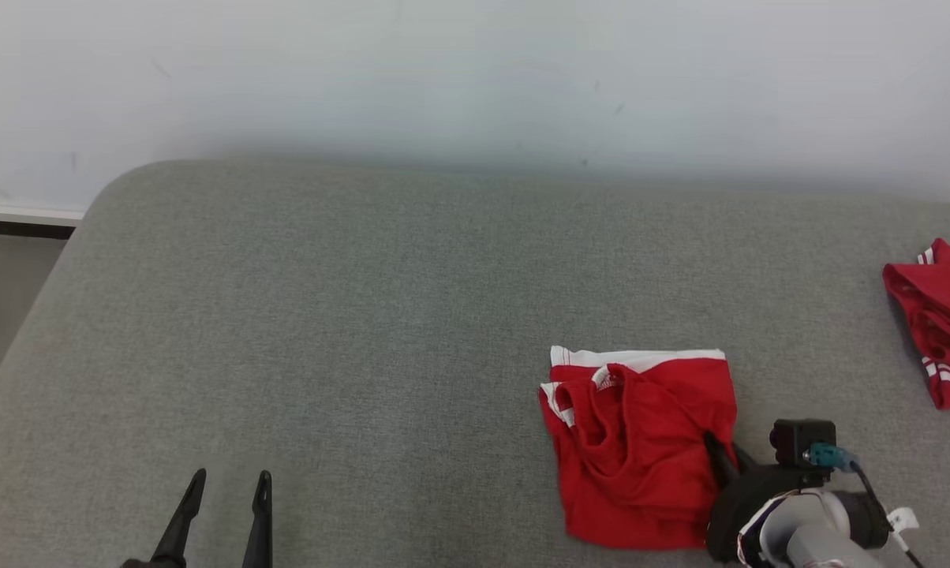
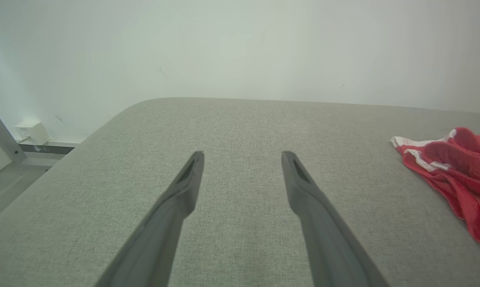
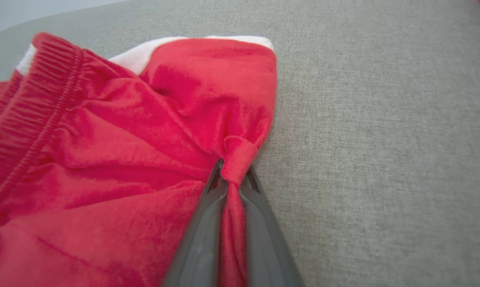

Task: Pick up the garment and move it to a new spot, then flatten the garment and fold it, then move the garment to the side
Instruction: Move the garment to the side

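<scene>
Head view: garment (image 1: 641,450) sits lower right of frame on grey pad (image 1: 364,315), in a compact, roughly squared block, white trim along top edge. R claw (image 1: 716,454) is at its lower-right edge. L claw (image 1: 231,477) is lower left, well apart. Second red item (image 1: 940,323) at right edge.

L wrist view: L claw (image 2: 243,155) released, nothing between fingers, over bare pad.

R wrist view: R claw (image 3: 234,171) clenched on a pinch of garment (image 3: 124,139) edge.

Assessment: fold appears done; garment not yet lifted. Move to side is left.
</scene>
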Controlling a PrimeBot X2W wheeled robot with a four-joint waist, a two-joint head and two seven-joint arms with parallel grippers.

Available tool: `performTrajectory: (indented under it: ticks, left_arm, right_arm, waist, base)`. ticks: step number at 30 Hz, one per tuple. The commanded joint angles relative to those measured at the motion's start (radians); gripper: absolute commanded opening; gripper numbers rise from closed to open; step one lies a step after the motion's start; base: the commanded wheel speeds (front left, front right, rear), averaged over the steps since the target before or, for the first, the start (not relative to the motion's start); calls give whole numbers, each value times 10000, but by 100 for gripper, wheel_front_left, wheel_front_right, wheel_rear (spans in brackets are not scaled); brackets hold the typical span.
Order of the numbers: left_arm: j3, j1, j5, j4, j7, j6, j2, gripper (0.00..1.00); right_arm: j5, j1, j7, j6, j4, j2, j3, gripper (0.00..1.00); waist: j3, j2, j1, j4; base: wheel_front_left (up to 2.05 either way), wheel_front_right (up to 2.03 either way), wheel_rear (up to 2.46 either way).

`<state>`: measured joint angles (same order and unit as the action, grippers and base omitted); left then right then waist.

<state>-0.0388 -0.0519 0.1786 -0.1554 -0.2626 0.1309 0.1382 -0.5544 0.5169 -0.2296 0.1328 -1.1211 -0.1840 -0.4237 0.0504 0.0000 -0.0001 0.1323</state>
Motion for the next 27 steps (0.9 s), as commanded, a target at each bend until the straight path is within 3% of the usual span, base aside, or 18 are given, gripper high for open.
performTrajectory:
  ticks: [1, 6, 13, 23, 27]
  left_arm:
    - [-19, 193, -26, 67, -27, -15, -21, 100]
    - [-141, 452, 55, 265, -27, -15, -40, 100]
    - [-89, 1094, 62, 698, -27, -16, 77, 100]
    - [372, 1783, -219, 1597, -27, -17, 750, 100]
    - [558, 1704, -339, 1904, -27, -20, 923, 100]
  right_arm:
    - [-34, 162, -24, -47, -28, -230, -75, 0]
    - [75, 1063, 194, -41, 485, -730, -947, 0]
    - [14, 2755, 590, -41, 1333, -2158, -2100, 0]
    - [-546, 4614, 693, -41, 2097, -4278, -2711, 0]
    - [-720, 4968, 788, -41, 2286, -4818, -2760, 0]
  waist:
    - [111, 0, 1, -97]
    - [715, 0, 1, -510]
    - [2205, 0, 1, -1555]
    - [3845, 0, 1, -2949]
    - [4095, 0, 1, -3299]
  base:
    - [0, 0, 0]
    - [0, 0, 0]
    - [0, 0, 0]
    - [0, 0, 0]
    - [0, 0, 0]
